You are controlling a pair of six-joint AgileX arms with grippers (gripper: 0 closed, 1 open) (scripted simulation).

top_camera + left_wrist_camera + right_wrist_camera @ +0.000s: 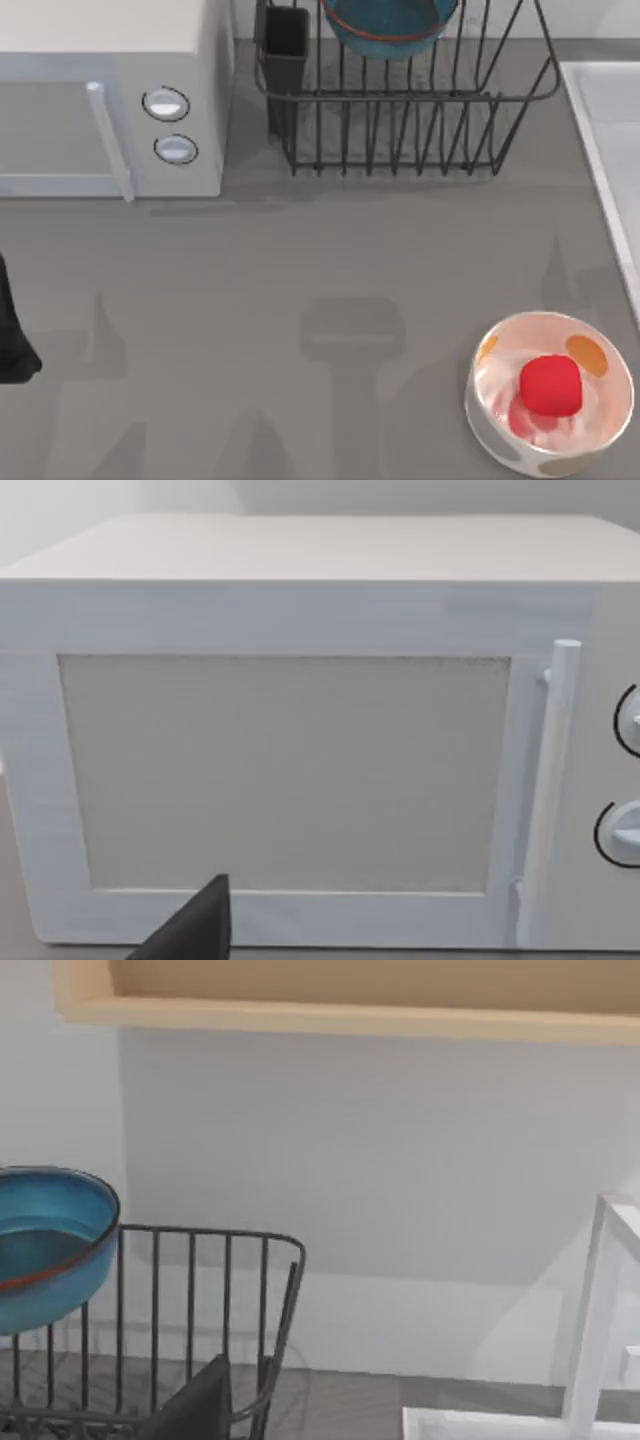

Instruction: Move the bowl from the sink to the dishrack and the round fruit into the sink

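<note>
Right gripper [200, 1405]: one dark fingertip visible, jaw state indeterminate, facing the dishrack [200, 1310] already holding the bowl [45, 1240]. Remaining: round fruit [551, 384], apart in a white bowl [550, 405]; judged light, smooth, slippery, so I grip across its middle.

The bowl [45, 1240] sits in the dishrack [200, 1330], beside the sink [600, 1360].
</note>
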